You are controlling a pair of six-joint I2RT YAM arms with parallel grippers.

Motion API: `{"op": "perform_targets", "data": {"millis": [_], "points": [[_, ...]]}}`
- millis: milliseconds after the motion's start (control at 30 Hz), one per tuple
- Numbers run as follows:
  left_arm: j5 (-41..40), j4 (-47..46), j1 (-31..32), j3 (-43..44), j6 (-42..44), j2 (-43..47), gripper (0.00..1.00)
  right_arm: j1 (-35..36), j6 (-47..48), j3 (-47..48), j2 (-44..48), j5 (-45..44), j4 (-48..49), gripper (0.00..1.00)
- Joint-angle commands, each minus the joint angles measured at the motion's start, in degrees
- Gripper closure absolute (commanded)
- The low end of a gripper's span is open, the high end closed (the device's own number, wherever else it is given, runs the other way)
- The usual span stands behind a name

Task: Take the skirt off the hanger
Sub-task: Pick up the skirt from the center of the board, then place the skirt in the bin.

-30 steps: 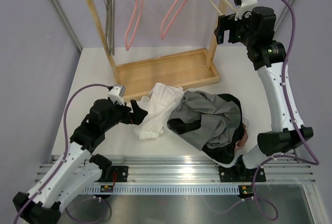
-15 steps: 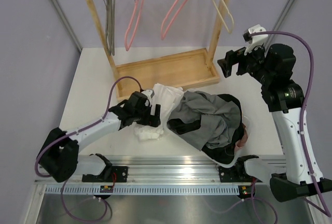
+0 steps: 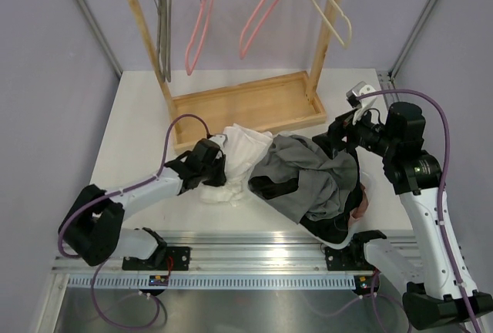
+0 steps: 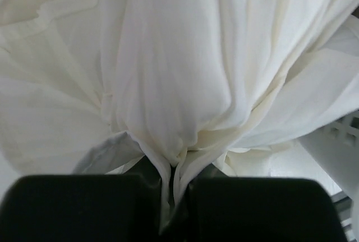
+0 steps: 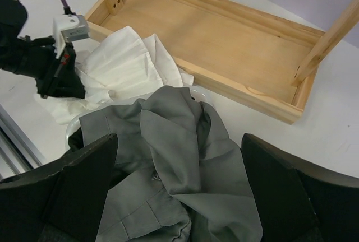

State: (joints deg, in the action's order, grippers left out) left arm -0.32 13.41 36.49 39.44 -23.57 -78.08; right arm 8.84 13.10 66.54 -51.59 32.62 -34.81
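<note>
Left end effector (image 4: 171, 197) closer, half over white skirt (image 4: 168, 85)

Skirt (image 3: 237, 157) left of pile (image 3: 308, 177), seemingly touching

The top external camera is looking down from above and behind the near edge, taking in the white desk (image 3: 131, 117) and the pale wooden clothes rack (image 3: 246, 105) at its far side. The left wrist camera is sitting almost against the crumpled white fabric garment (image 4: 179, 68), which is filling its frame. The right wrist camera is looking down from farther off, sharing that garment, the rack's tray and the left claw (image 5: 72, 89) with the overhead view.
</note>
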Motion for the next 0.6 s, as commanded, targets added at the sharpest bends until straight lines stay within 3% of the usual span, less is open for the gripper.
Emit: {"op": "perform_targets", "data": {"millis": [0, 233, 433, 567], "points": [[-1.79, 0.64, 0.07, 0.2, 0.9, 10.3, 1.0, -1.72, 0.43, -1.15, 1.49, 2.18, 3.08, 0.0], [3.73, 6.98, 0.6, 9.85, 2.74, 28.5, 1.0, -6.29, -0.97, -4.4, 3.6, 3.23, 5.98, 0.01], [12.61, 2.87, 3.4, 19.17, -0.32, 27.47, 1.0, -10.58, -2.38, -5.9, 4.22, 4.38, 7.03, 0.0], [15.25, -3.2, 7.62, 22.95, -2.62, 23.43, 1.0, -12.7, -3.52, -6.43, 5.19, 0.27, 8.0, 0.0]]}}
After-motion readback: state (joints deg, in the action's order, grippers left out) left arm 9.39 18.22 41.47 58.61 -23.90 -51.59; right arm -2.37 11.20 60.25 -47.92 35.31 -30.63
